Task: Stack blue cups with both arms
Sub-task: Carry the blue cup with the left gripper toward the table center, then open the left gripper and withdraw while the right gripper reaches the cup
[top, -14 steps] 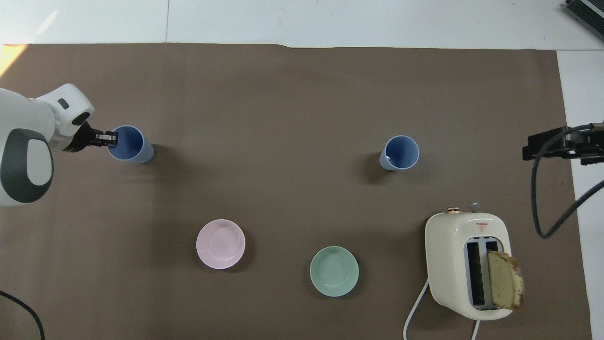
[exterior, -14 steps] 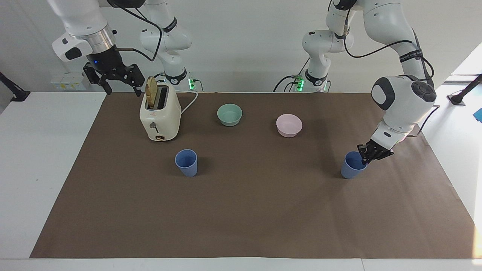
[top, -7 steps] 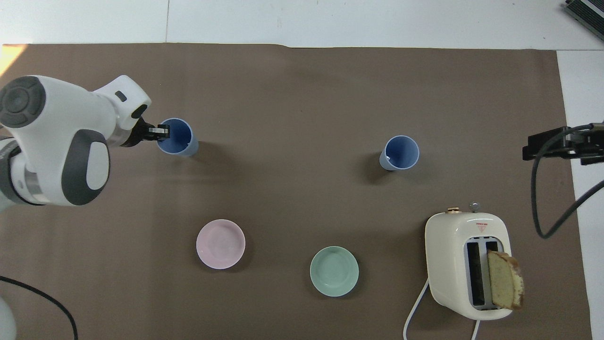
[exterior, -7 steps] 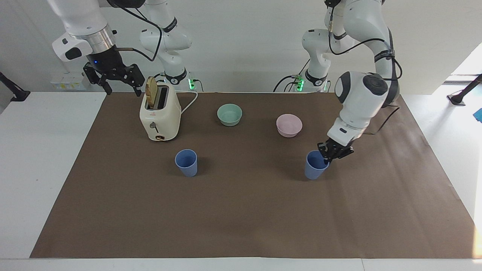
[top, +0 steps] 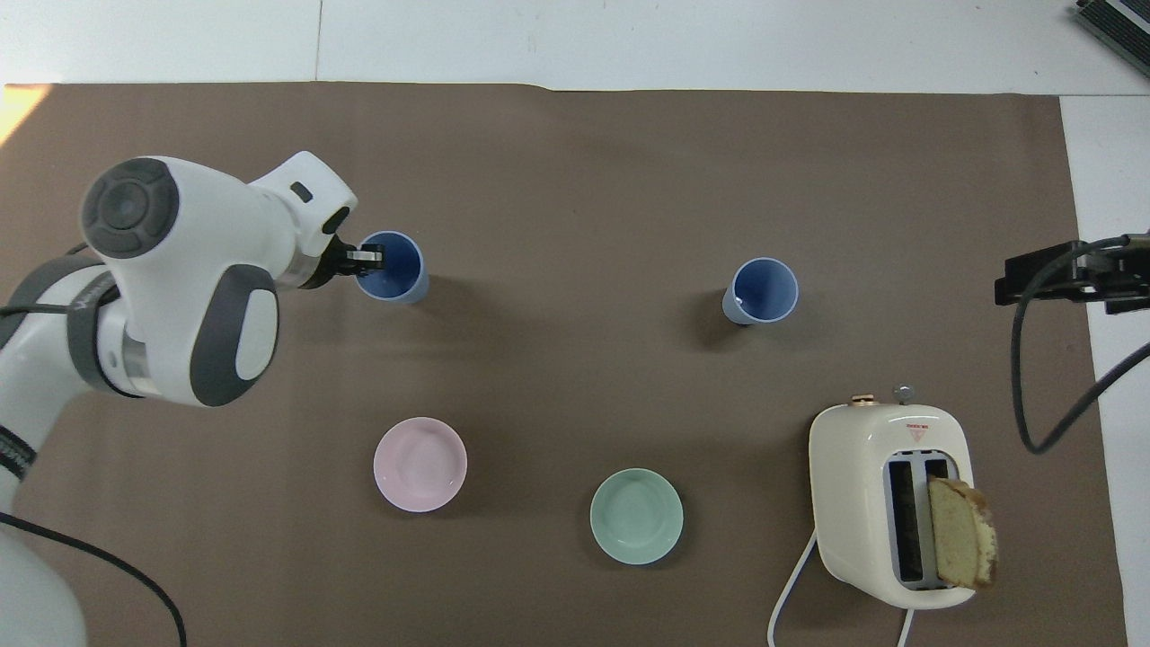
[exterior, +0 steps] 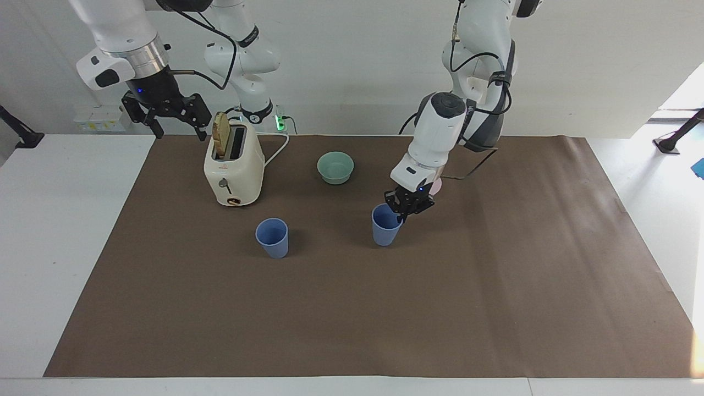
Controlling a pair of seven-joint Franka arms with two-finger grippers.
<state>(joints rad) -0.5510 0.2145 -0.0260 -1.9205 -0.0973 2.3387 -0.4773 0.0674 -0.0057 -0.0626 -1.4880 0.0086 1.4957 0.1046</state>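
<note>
One blue cup [exterior: 272,237] [top: 762,290] stands upright on the brown mat, farther from the robots than the toaster. My left gripper [exterior: 401,214] [top: 368,261] is shut on the rim of the other blue cup [exterior: 385,230] [top: 393,270], with one finger inside it and one outside. It holds this cup upright, low over the middle of the mat, beside the standing cup and apart from it. My right gripper [exterior: 181,131] [top: 1069,279] waits open and empty, raised at the right arm's end of the table beside the toaster.
A cream toaster [exterior: 234,170] [top: 885,503] with a bread slice [exterior: 221,135] [top: 961,544] in one slot stands near the robots. A green bowl [exterior: 335,166] [top: 636,516] and a pink bowl [top: 420,465] sit between the arms' bases; the left arm covers most of the pink bowl in the facing view.
The left arm has carried its blue cup from the left arm's end of the mat toward the middle, closer to the standing cup. The right arm has stayed still.
</note>
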